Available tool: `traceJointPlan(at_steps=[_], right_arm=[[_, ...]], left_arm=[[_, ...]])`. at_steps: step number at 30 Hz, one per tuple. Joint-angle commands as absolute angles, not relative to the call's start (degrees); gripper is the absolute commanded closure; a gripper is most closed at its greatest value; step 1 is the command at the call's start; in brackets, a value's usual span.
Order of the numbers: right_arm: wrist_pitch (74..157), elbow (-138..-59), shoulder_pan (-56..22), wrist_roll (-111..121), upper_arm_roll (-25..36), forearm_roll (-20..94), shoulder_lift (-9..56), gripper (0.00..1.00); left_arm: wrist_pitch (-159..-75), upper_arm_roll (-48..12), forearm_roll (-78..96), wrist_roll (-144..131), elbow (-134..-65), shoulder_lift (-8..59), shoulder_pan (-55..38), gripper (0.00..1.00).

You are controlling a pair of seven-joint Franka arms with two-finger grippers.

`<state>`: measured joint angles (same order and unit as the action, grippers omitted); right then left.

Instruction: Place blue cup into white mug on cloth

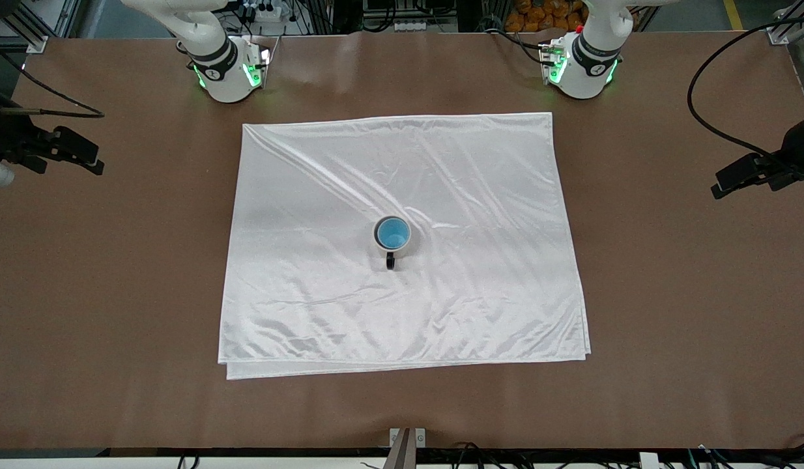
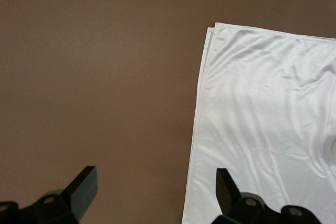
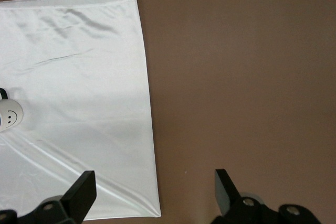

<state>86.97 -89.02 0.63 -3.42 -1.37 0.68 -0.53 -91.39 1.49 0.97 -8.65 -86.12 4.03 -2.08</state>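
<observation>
Both grippers, left (image 2: 152,192) and right (image 3: 152,192), are spread wide and empty off the cloth (image 1: 402,195), where the blue cup (image 1: 392,232) is nested inside the white mug (image 1: 393,236); toppling is judged likely only if the cloth is snagged.

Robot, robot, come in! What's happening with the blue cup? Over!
Left gripper and right gripper open, empty, parked at table ends. Blue cup sits inside white mug on cloth. Nothing in the way.

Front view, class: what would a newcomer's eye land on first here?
The big shiny cloth spread over the brown table, and at its middle the white mug with the blue cup nested inside. Both arms wait apart, left gripper and right gripper open.
</observation>
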Motion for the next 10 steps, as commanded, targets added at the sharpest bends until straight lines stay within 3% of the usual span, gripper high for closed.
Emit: traceJointPlan(at_steps=[1, 10], right_arm=[[87.0, -88.9, 1.4, -2.6, -1.8, 0.1, -0.7, 0.0], [87.0, -88.9, 1.4, -2.5, -1.9, 0.1, -0.7, 0.0]], left_arm=[[-93.1, 1.2, -0.5, -7.6, -86.5, 4.1, -2.0, 0.0], [-93.8, 1.2, -0.6, -7.6, -86.7, 4.1, -2.0, 0.0]])
